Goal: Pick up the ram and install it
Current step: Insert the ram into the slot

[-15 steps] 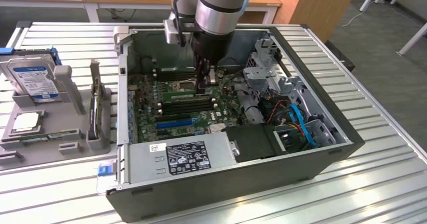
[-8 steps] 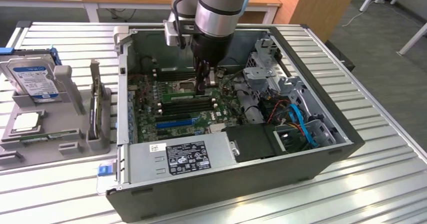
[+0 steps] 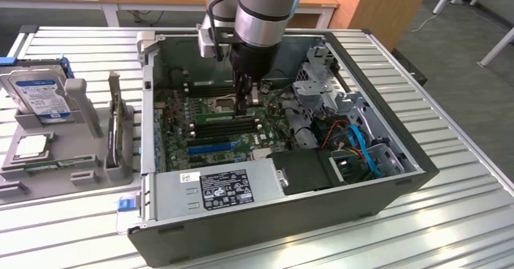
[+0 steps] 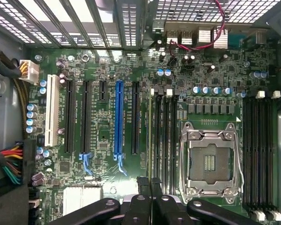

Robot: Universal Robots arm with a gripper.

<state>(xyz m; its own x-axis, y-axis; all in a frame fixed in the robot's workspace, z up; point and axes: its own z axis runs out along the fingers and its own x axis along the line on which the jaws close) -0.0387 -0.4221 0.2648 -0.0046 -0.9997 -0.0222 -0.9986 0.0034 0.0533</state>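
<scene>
Claw down in the case, closed on the ram over a memory slot

My claw [image 4: 149,183] is closed, and I judge it is pinching the ram [image 4: 150,136], which I see edge-on as a thin pale-green line running from the fingertips along the slot just beside the black slots [image 4: 163,136], between the blue slot [image 4: 118,119] and the socket [image 4: 210,161]. To do this well I want the stick square to its slot, its notch lined up, both end latches open, and an even, straight push. I cannot tell whether it is seated or just above the slot. The fingers hide the near latch, the notch is not visible, and in the exterior view the arm [image 3: 261,16] covers the contact inside the case [image 3: 386,160].
</scene>
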